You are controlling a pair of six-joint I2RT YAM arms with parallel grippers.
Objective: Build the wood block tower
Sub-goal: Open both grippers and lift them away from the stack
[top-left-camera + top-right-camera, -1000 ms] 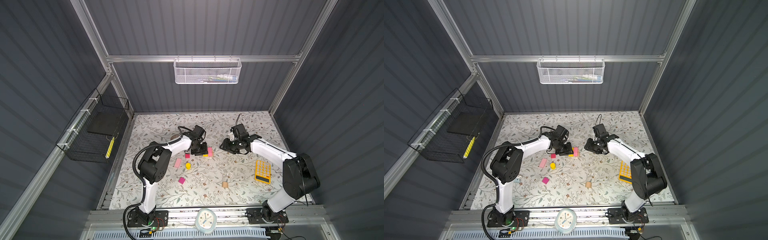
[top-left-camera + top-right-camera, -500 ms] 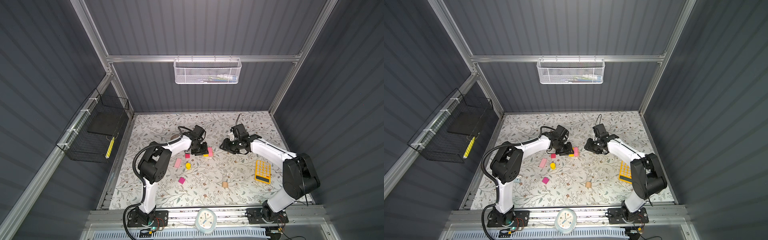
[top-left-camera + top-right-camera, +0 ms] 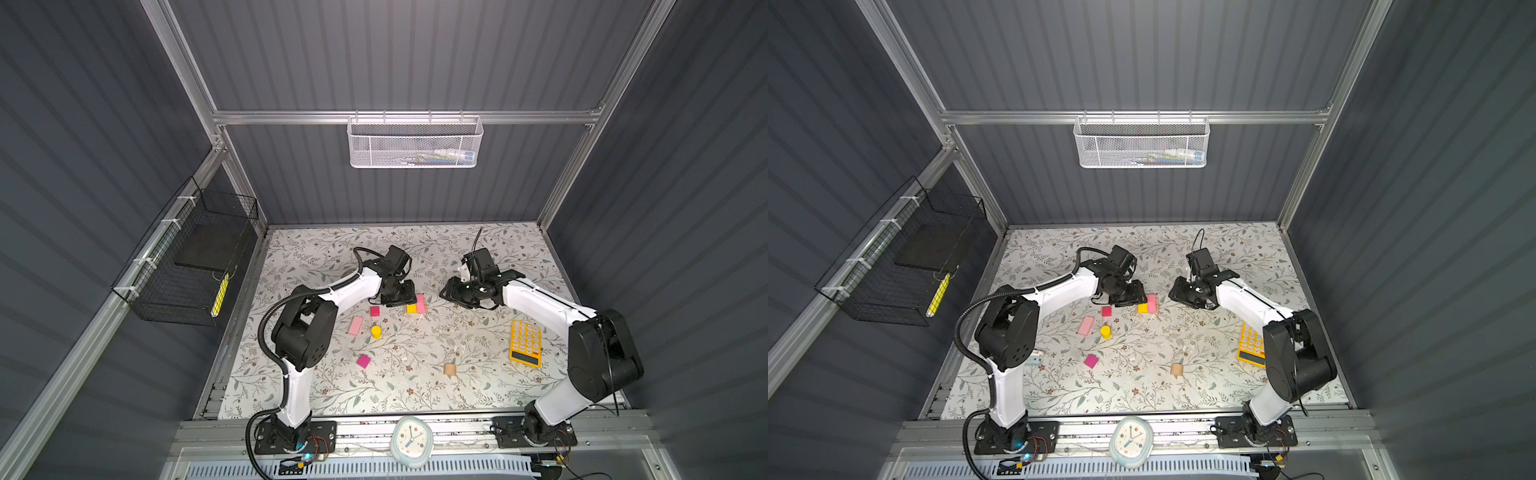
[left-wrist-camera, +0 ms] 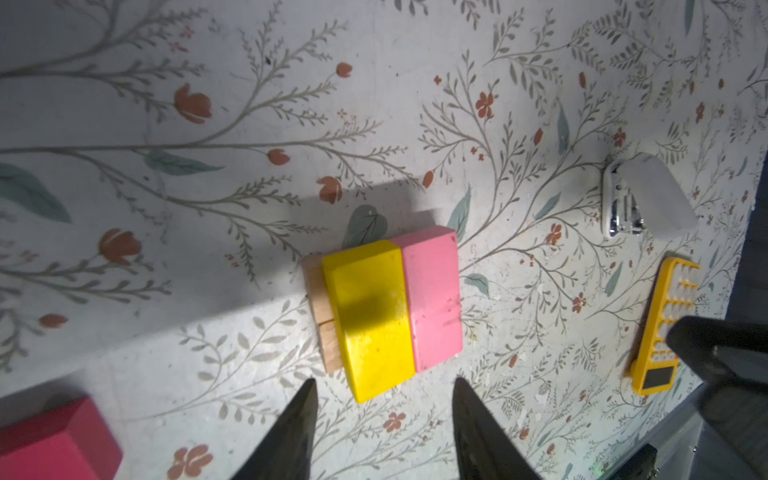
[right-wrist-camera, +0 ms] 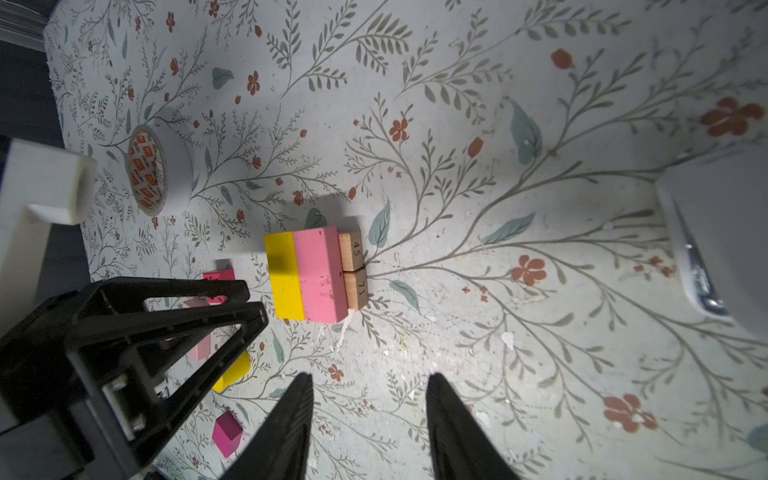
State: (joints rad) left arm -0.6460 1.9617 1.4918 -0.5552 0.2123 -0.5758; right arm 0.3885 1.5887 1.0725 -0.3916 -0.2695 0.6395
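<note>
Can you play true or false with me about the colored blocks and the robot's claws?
1. The yellow block and the pink block touch side by side. True.
2. Tan blocks lie under them. True.
3. The left gripper holds the yellow block. False: its jaws stand open, clear of the block.
4. The yellow cylinder sits on the pink block. False: it stands alone on the table.
</note>
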